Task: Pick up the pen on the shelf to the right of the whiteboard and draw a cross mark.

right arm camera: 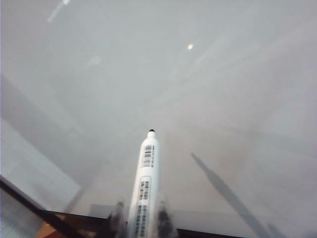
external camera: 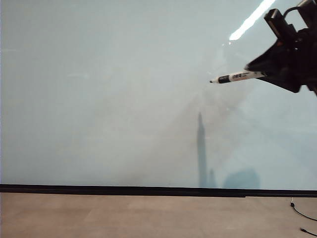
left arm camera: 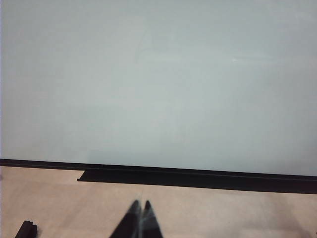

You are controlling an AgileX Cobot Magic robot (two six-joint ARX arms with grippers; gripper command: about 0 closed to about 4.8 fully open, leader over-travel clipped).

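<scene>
Filling the background, the whiteboard (external camera: 124,99) is showing no cross mark. Near its upper right corner, the right gripper (external camera: 270,74) is clamping the pen (external camera: 237,77); drawing remains. The left gripper (left arm camera: 141,206) is resting with fingers together below its lower edge.

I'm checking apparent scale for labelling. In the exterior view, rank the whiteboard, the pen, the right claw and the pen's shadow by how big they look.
1. whiteboard, fills most of the view.
2. right claw, shut on the pen; it is nearer the camera and cut off by the frame edge, so its rank is unsure.
3. pen's shadow.
4. pen, slimmest.
</scene>
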